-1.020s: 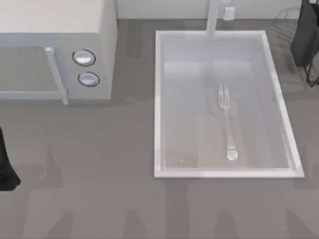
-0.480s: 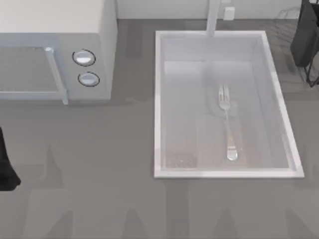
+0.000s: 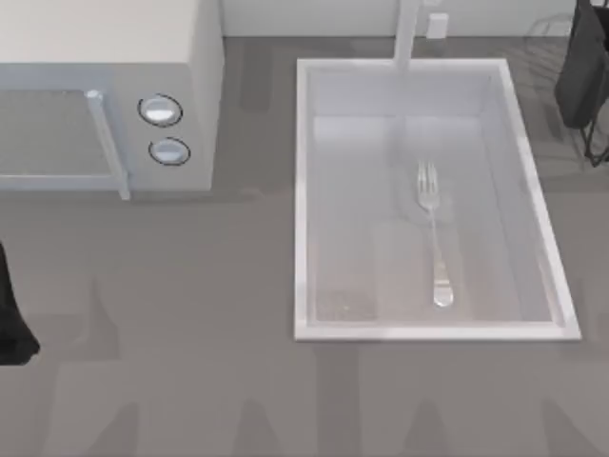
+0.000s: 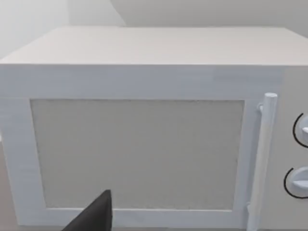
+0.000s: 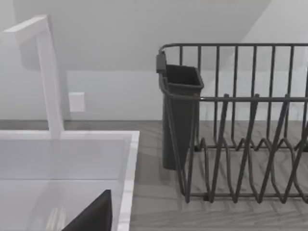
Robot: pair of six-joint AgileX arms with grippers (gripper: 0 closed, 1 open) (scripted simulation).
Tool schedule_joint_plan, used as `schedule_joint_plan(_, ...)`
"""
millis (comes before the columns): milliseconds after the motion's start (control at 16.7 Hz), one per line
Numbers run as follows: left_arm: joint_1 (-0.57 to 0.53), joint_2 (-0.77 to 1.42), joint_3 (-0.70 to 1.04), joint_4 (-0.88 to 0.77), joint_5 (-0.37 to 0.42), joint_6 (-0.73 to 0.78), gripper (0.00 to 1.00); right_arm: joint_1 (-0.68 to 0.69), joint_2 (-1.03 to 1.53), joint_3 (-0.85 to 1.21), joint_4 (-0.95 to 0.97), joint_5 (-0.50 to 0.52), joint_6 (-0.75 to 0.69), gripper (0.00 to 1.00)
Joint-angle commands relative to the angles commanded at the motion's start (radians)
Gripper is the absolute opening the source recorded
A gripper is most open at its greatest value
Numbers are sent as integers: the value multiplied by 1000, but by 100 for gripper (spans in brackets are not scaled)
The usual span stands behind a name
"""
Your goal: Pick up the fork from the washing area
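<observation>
The grey surface (image 3: pixel 190 381) carries a boxy white microwave (image 3: pixel 105 95) at ten o'clock, its two round knobs (image 3: pixel 162 110) on the front panel beside the door handle (image 4: pixel 263 159). The washing area (image 3: pixel 304 190), a pale rectangular basin, takes up the right half, with its white faucet post (image 3: pixel 407 33) at the twelve o'clock rim. A dark wire dish rack (image 5: pixel 240 144) with a cutlery cup (image 5: pixel 178 115) stands just beside the basin's far right corner. The fork (image 3: pixel 435 233) lies flat on the basin floor, right of centre, tines toward twelve o'clock and handle toward six. The left arm (image 3: pixel 11 314) sits parked at nine o'clock, the right arm (image 3: pixel 582 67) out of the top view. Whether either claw is apart or together I cannot tell.
</observation>
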Motion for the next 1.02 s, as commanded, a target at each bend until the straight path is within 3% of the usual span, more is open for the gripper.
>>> schedule_joint_plan(420,0,0,0,0,0,0,100,43,388,378,-208,4,39,100)
schedule_joint_plan(1020,0,0,0,0,0,0,100,163,1388,1346,-761,10,162,100)
